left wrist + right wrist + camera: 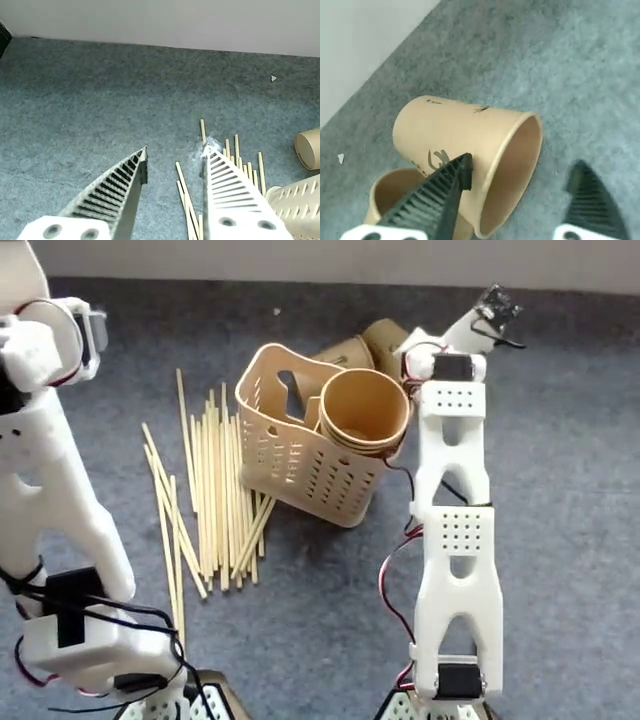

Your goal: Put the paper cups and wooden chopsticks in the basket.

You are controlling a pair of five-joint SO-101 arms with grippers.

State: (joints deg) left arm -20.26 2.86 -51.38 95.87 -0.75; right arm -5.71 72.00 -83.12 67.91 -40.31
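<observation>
A cream plastic basket (300, 455) stands tilted on the grey carpet with stacked paper cups (363, 412) in its mouth. Two more paper cups (352, 350) lie on their sides just behind it. Wooden chopsticks (212, 490) are spread on the carpet to the basket's left. My right gripper (522, 167) is open over the nearer lying cup (470, 145), whose rim sits between the fingers; a second cup (390, 200) lies beside it. My left gripper (175, 152) hangs open above bare carpet beside the chopstick tips (235, 152), holding nothing.
The right arm (452, 500) stretches along the basket's right side. The left arm (50, 440) stands raised at the far left. A pale wall borders the carpet at the back. Bare carpet lies to the right of the right arm and in front of the basket.
</observation>
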